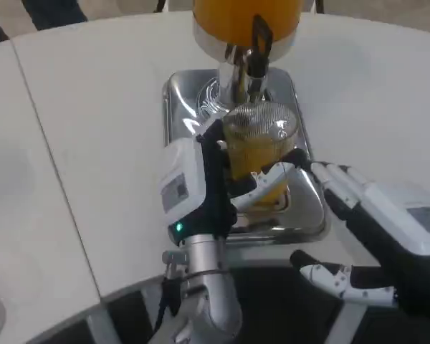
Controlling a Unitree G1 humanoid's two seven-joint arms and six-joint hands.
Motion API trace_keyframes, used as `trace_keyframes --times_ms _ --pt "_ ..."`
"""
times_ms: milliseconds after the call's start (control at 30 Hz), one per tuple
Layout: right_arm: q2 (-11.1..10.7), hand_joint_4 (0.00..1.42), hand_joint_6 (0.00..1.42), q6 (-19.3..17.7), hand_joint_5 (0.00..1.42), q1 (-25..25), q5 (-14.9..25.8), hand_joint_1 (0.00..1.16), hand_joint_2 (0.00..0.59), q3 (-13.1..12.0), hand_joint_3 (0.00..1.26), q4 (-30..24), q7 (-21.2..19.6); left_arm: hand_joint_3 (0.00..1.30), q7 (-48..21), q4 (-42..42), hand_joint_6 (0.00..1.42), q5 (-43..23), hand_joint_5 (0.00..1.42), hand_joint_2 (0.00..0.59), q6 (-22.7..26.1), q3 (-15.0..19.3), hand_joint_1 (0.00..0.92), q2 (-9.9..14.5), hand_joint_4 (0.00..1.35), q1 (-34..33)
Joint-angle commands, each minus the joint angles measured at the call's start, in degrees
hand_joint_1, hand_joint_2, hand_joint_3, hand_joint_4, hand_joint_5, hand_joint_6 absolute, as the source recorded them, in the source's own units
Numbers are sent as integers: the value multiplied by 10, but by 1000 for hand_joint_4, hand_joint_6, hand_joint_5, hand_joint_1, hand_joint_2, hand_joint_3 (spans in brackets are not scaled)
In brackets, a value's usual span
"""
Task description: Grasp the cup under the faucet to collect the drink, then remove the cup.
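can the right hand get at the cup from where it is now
Probably yes. The right hand sits open just to the cup's right with just the left thumb's tip between them, though the left hand already grips the cup from the other side, leaving only that right face free.

Steel tray [307, 215] on white table [100, 129]

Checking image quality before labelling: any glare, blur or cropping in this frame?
Head view: bright specular glare on the steel drip tray, so its surface detail washes out; overall soft focus with blocky compression, the ribbed clear cup reads hazy; the orange dispenser tank is cropped at the top edge; left hand hides the cup's left side; right hand runs off the right edge.
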Motion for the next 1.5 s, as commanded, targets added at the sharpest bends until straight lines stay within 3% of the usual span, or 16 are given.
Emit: trace_keyframes --times_ms 33,433,600,867,1033,1500 --pt "15 0 76 -13 0 2 4 412 404 9 0 23 -37 1162 -6 -45 1424 -1 1424 48 -20 13 639 32 1073 10" --pt "23 0 80 -47 0 -40 23 418 411 36 0 86 -78 1182 -54 -156 1424 3 1424 34 9 49 640 107 1046 69" --pt "27 0 80 -50 0 -46 15 420 411 42 0 83 -88 1186 -76 -180 1424 -4 1424 33 25 66 636 124 1046 88" --pt "22 0 80 -54 0 -32 14 421 412 38 0 77 -98 1186 -139 -263 1424 -43 1424 25 37 124 634 155 1033 132" --pt "22 0 80 -59 0 -31 20 421 412 36 0 80 -105 1188 -163 -297 1424 -54 1424 21 51 143 638 155 1030 155" --pt "16 0 86 -67 0 -24 29 422 412 34 0 85 -115 1189 -170 -343 1424 -40 1424 6 51 142 641 136 1015 181"
